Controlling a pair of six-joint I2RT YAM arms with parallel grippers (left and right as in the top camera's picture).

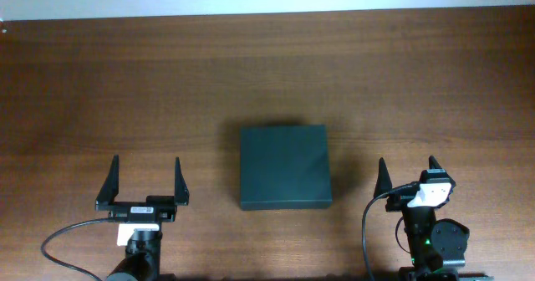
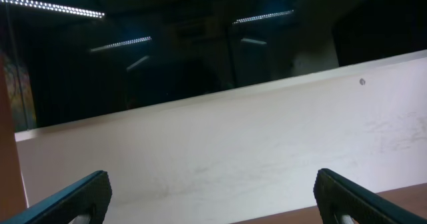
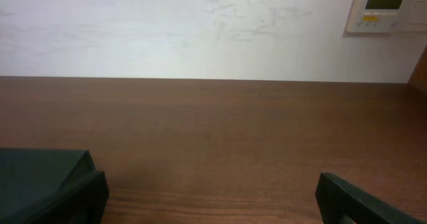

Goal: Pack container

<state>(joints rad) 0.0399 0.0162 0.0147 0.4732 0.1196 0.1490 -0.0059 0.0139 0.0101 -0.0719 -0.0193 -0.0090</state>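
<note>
Nearest the camera edge, the left gripper (image 1: pixel 146 160) sits left of the container (image 1: pixel 284 167) and the right gripper (image 1: pixel 407 162) sits right of it. Both have their dark tapered fingers spread wide with nothing between them, and both are apart from the box. The container lies flat at mid-table with its lid down. It is matte dark green-black and nearly square, with sharp edges squared to the table edges. No long axis or flap side can be made out. Beyond it, the table (image 1: pixel 251 72) is brown wood-grain running left to right. Behind that is a pale scuffed wall (image 3: pixel 167 31) carrying a small control panel (image 3: pixel 385 7). Dark glass (image 2: pixel 167 51) above the wall reflects strip lights.
</note>
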